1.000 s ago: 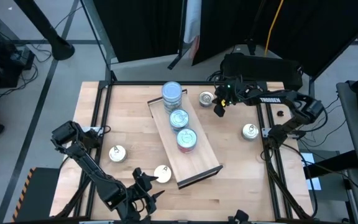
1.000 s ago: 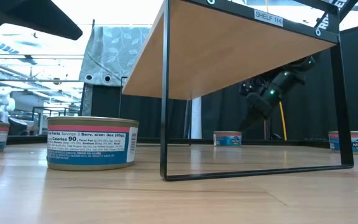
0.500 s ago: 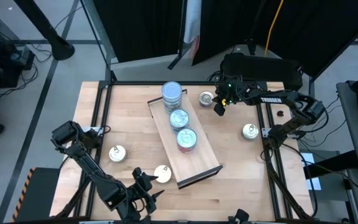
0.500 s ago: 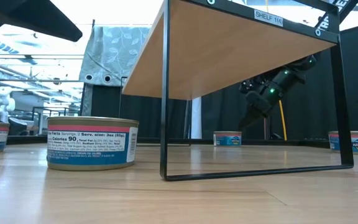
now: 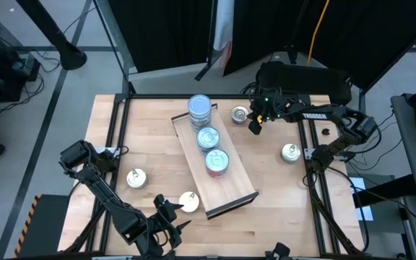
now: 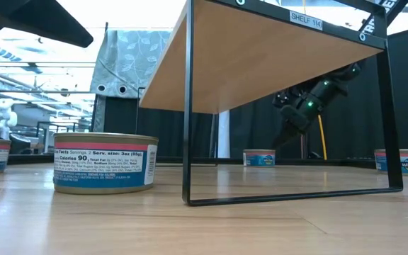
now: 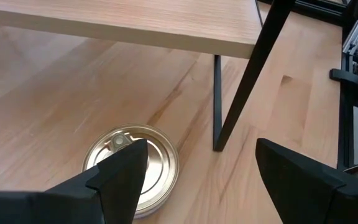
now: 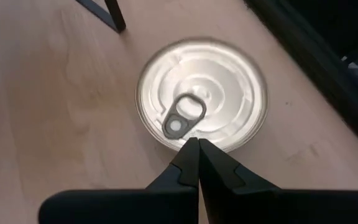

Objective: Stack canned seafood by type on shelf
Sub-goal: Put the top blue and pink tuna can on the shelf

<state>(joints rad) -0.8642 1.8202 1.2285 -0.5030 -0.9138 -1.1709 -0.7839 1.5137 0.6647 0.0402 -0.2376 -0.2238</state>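
Right tool (image 5: 253, 128) pressed together, empty, hovering at far side of counter (image 5: 280, 195), just beside silver pull-tab tin (image 5: 240, 113); in right wrist view fingertips (image 8: 194, 155) meet in a point over near edge of that tin (image 8: 202, 93), contact not certain. Left tool (image 5: 166, 217) spread wide, empty, raised well above counter at near edge of counter, next to cream-topped tin (image 5: 188, 201); left wrist view shows gold-lidded tin (image 7: 133, 167) partly behind one dark finger (image 7: 120, 180), other finger well apart from it, no pinch. Shelf (image 5: 237, 189) set diagonally across middle of counter, light wood with dark rim, raised on thin black legs (image 6: 187, 106) as seen in low view. On shelf: three spots of blue-white tins in a row, far end stack (image 5: 200, 110), middle tin (image 5: 208, 137), nearer stack (image 5: 217, 162); exact count per stack not readable. Near end of shelf bare. Loose tins on counter: silver one (image 5: 136, 178) on left side, silver one (image 5: 290, 152) on right side near frame, plus the two by the tools. Low view: labelled tin (image 6: 105, 163) close up on counter at left, more tins farther off (image 6: 259, 157).
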